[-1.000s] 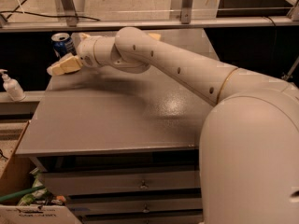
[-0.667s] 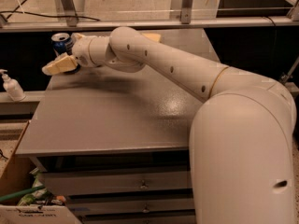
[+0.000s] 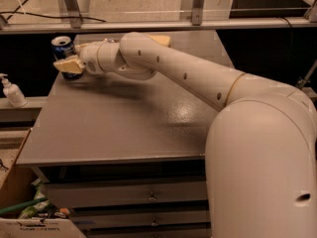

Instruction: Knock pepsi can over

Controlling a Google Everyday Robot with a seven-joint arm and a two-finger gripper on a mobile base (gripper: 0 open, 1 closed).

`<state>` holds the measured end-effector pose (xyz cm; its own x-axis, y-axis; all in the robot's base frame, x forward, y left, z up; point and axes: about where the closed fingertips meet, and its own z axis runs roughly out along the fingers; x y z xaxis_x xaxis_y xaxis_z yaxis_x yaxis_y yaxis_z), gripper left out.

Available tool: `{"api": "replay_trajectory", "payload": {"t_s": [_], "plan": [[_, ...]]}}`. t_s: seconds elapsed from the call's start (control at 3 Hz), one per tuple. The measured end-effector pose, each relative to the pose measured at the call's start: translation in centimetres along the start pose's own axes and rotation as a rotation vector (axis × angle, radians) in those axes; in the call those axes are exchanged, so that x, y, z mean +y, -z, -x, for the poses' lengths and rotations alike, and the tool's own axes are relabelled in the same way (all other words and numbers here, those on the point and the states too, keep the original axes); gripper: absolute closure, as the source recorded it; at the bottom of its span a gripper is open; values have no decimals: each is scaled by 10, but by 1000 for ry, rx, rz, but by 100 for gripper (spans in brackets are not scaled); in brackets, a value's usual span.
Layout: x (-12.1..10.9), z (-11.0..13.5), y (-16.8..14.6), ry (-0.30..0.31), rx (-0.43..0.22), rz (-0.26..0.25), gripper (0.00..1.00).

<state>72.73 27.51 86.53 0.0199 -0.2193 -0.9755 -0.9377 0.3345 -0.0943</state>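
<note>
The pepsi can, dark blue with a silver top, stands upright at the far left corner of the grey table. My gripper, with tan tips, is at the end of the white arm reaching across the table from the right. It sits right in front of the can's lower half, covers part of it, and appears to touch it. The can's base shows below the gripper.
A white pump bottle stands on a ledge left of the table. A tan object lies on the table behind the arm. Drawers are under the tabletop. A cardboard box with clutter is at the lower left.
The gripper has moved a little farther back, up against the can. The can still stands upright in about the same spot.
</note>
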Motion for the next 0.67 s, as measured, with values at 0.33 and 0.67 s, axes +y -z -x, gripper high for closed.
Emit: {"api": "replay_trajectory", "payload": {"t_s": [0.33,0.67], "plan": [[3,6,13,-33,-27,6,67],[7,23,39,-58,-62,23,91]]}}
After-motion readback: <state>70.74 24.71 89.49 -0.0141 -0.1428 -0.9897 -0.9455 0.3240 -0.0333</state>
